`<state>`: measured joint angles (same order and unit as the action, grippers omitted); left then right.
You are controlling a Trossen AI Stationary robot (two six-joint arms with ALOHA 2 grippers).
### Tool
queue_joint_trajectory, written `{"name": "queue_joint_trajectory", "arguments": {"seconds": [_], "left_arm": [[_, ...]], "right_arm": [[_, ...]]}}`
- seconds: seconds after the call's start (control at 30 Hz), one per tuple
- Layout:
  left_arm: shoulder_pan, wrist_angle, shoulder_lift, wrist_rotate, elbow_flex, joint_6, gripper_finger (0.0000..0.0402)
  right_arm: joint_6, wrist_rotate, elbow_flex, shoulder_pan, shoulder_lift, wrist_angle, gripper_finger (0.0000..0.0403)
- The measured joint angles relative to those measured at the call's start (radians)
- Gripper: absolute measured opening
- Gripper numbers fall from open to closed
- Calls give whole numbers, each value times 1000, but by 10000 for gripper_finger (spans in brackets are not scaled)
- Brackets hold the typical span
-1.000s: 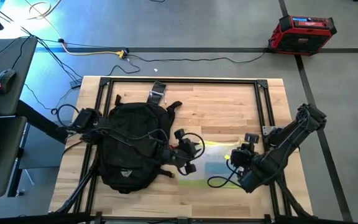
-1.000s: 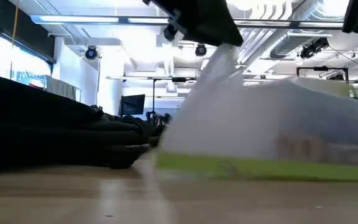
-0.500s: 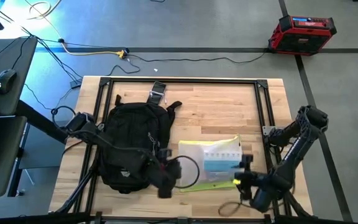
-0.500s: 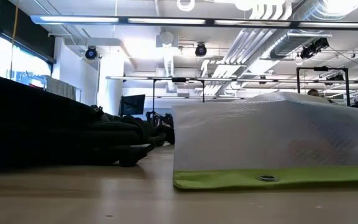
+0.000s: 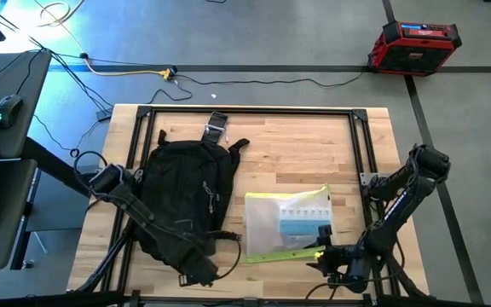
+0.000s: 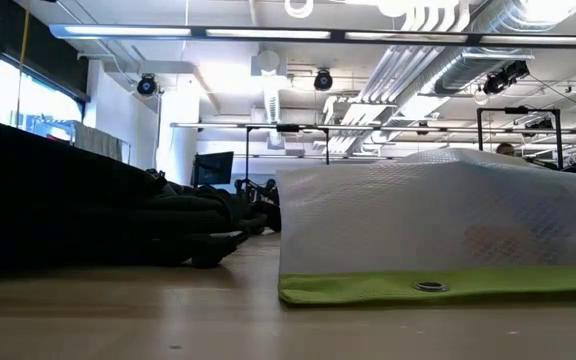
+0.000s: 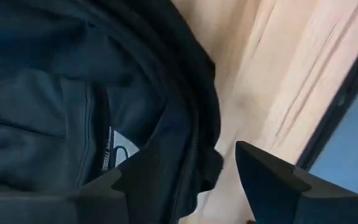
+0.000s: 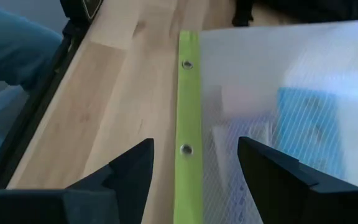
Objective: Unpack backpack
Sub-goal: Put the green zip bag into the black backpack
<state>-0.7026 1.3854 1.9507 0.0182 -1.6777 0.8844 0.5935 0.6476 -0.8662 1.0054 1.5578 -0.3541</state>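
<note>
The black backpack [image 5: 186,196] lies flat on the left half of the wooden table and fills the left of the low view [image 6: 68,210]. To its right a translucent pouch [image 5: 288,220] with neon-yellow trim [image 8: 188,112] lies flat on the table. My left gripper [image 5: 196,275] hangs open over the backpack's near end [image 7: 55,93], pointing down, its own fingers [image 7: 191,186] apart over the bag's edge. My right gripper [image 5: 329,258] is open by the pouch's near right corner, its fingers [image 8: 194,177] on either side of the trim, clear of it.
Black frame rails [image 5: 361,145] run along the table's edges. The backpack's top strap with a grey buckle [image 5: 216,130] points toward the far edge. Bare wood lies far of the pouch [image 5: 305,145]. A red case [image 5: 414,44] and cables sit on the floor beyond.
The pouch, whose left end was held up a second ago, has dropped flat on the table. My left gripper has left it, gone toward the near-left over the backpack's near end and tipped down. My right gripper has drawn back toward the near edge and sunk.
</note>
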Motion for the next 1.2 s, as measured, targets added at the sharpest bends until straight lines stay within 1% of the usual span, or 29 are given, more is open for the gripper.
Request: {"name": "queue_joint_trajectory", "arguments": {"seconds": [0.13, 0.3, 0.4, 0.47, 0.53, 0.6, 0.67, 0.77, 0.8, 0.87, 0.93, 1.03, 1.2], "left_arm": [[-30, -4, 0, -6, 42, -53, 204], [-43, 37, 0, 3, 136, -50, 220], [-39, 20, 0, 8, 201, -52, 222], [-29, -12, -1, 42, 242, -83, 217], [-15, -72, -1, 71, 280, -124, 200], [3, -147, -1, 94, 320, -143, 170], [26, -192, -1, 124, 343, -157, 123], [68, -214, -2, 138, 348, -138, 34], [83, -212, -2, 132, 340, -126, 18], [108, -211, 0, 97, 301, -110, 14], [129, -208, 0, 30, 240, -88, 8], [161, -143, 0, -82, 116, -14, 3], [193, -26, 0, -274, -127, 107, 1]], "right_arm": [[28, -7, 7, 2, 0, 4, 220], [12, -9, 7, 4, 0, 25, 220], [9, -10, 7, 5, 0, 27, 220], [9, -10, 7, 4, 0, 28, 220], [9, -10, 7, 4, 0, 28, 220], [9, -9, 7, 3, 0, 31, 220], [11, -9, 7, 3, 0, 30, 220], [9, -9, 7, 3, 0, 30, 220], [9, -9, 7, 3, 0, 30, 220], [9, -3, 6, 3, 0, 30, 220], [8, -1, 6, 3, 0, 30, 220], [-7, 9, 6, 3, 0, 29, 220], [-55, 14, 6, 3, 0, 27, 220]]}}
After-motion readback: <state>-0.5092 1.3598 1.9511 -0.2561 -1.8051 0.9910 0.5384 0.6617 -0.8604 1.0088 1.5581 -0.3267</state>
